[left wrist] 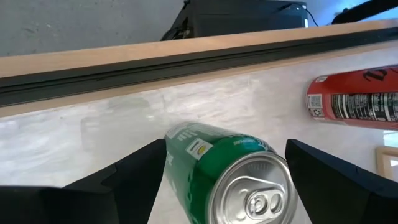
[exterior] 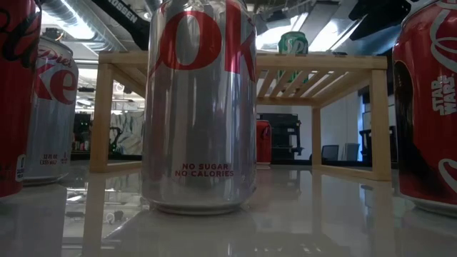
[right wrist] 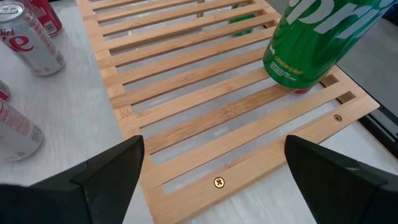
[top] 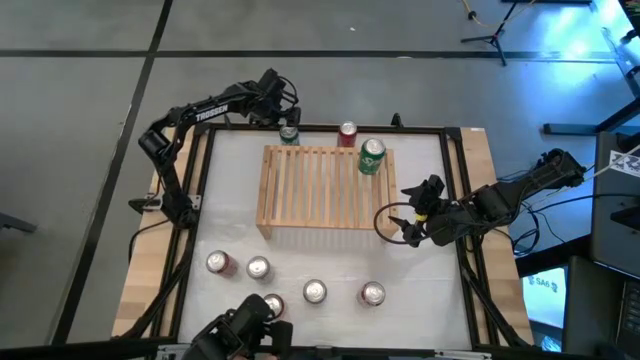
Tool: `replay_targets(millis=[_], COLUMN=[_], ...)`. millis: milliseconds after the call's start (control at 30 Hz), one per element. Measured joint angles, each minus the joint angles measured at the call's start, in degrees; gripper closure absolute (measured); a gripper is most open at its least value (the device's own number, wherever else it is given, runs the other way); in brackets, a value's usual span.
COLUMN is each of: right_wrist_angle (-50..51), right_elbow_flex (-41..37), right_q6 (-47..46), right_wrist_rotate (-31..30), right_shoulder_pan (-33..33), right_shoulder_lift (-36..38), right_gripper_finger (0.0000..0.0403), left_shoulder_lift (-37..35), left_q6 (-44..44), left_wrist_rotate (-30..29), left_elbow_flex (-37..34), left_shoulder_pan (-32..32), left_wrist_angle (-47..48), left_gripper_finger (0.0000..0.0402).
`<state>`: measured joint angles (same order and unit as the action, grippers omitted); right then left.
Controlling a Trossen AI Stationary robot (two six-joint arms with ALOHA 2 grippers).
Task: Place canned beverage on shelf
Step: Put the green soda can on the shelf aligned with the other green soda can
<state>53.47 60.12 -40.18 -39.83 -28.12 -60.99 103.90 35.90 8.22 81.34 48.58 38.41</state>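
Broadly, the desk (top: 430,250) is a white surface framed by dark rails on a light wooden base. Toward its far edge, roughly centred, stands the shelf (top: 310,190), a low rack of light wood with a slatted top and short side legs.

The left arm (top: 190,125) reaches along the far left side of the desk, and the left hand (top: 283,118) sits at the far edge just behind the shelf's far left corner. Its fingers stand apart on either side of a green can (left wrist: 230,171) that is upright on the desk; the wrist view shows a gap between each finger and the can, so nothing is gripped. The right arm (top: 520,195) comes in from the right edge, and the right hand (top: 410,210) hovers just off the shelf's right end, fingers spread wide and holding nothing.

A second green can (top: 372,156) stands upright on the shelf top at its far right corner. A red can (top: 347,134) stands on the desk beside the far edge, just behind the shelf and near that corner.

Five more cans line up along the near edge: a red one (top: 220,263) at the left, then a silver diet can (top: 258,268), another red-and-silver can (top: 272,304) closest to the edge, a silver can (top: 314,292), and a red can (top: 372,294) at the right.
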Motion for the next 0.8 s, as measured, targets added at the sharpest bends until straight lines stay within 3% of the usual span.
replay_targets(millis=[600,800], right_wrist_angle=[0.00,0.00], right_elbow_flex=[0.02,0.02], right_q6=[0.02,0.00], right_wrist_rotate=[0.00,0.00], right_shoulder_pan=[0.01,0.02], right_shoulder_lift=[0.00,0.00], right_gripper_finger=[0.0021,0.0021], left_shoulder_lift=[0.00,0.00], left_q6=[-0.52,-0.64], left_wrist_rotate=[0.32,3.39], left_elbow_flex=[-0.02,-0.02], left_shoulder_pan=[-0.31,-0.36], left_wrist_angle=[-1.17,-1.97], left_gripper_finger=[0.0084,0.0084])
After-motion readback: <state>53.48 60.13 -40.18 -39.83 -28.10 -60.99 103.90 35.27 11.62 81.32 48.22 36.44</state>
